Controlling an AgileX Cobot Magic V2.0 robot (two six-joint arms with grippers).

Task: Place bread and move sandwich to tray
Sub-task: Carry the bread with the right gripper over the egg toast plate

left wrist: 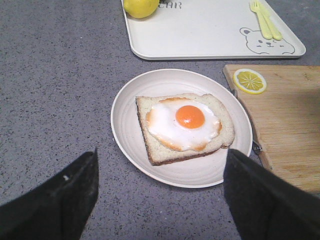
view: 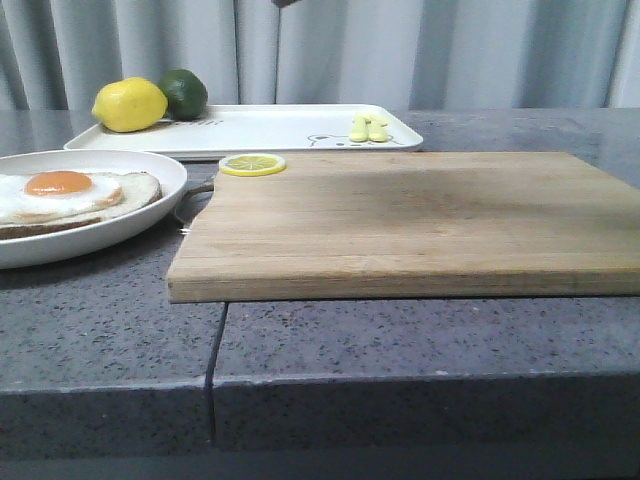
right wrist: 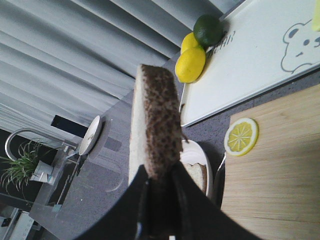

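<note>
The left pincer point(left wrist: 160, 200) has two broad, matte black fingers point(left wrist: 55, 200) with wedge-shaped tips. The right pincer point(right wrist: 159, 202) has narrower black fingers point(right wrist: 137, 210), smooth-surfaced.

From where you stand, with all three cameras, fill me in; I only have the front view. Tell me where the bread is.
Observer: The right gripper is shut on the bread, pinching it edge-on above the table.
Operator: Report the left gripper.
Observer: The left gripper is open, hanging over the near rim of the plate.
Operator: Describe the tray's free space.
Observer: The tray is bare in the middle; a lemon sits at one end, a yellow fork near the bear drawing.
</note>
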